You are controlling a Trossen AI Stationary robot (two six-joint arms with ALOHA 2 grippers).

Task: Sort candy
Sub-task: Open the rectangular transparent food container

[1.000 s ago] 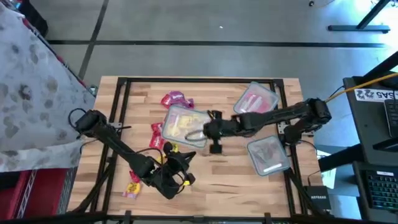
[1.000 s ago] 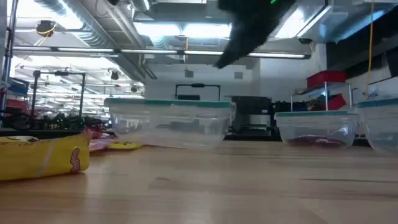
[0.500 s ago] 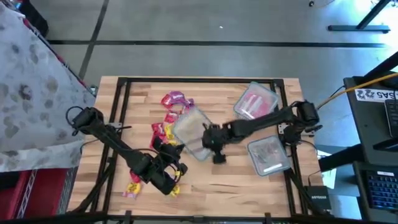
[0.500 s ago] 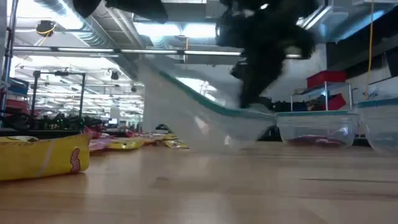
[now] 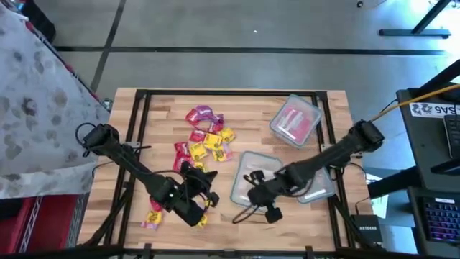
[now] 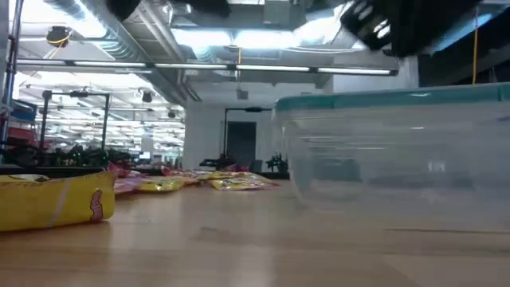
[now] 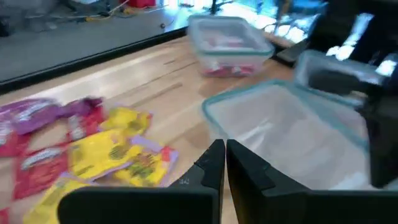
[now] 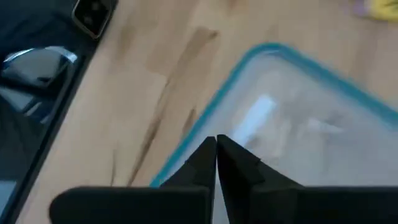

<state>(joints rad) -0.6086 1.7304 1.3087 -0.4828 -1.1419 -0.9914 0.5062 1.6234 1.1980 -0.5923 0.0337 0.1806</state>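
A wooden worktop (image 5: 165,108) carries the candy (image 5: 203,137), red, yellow and purple packets lying loose left of centre. The right hand (image 5: 260,196), fingers together, hovers above an empty clear tub (image 5: 253,176) near the front. The left hand (image 5: 195,193), fingers together and empty, hovers just in front of the candy.

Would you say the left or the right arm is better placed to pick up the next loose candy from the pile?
Left, probably. The left gripper is just beside the candy pile, while the right gripper is above the clear tub, farther from the pile.
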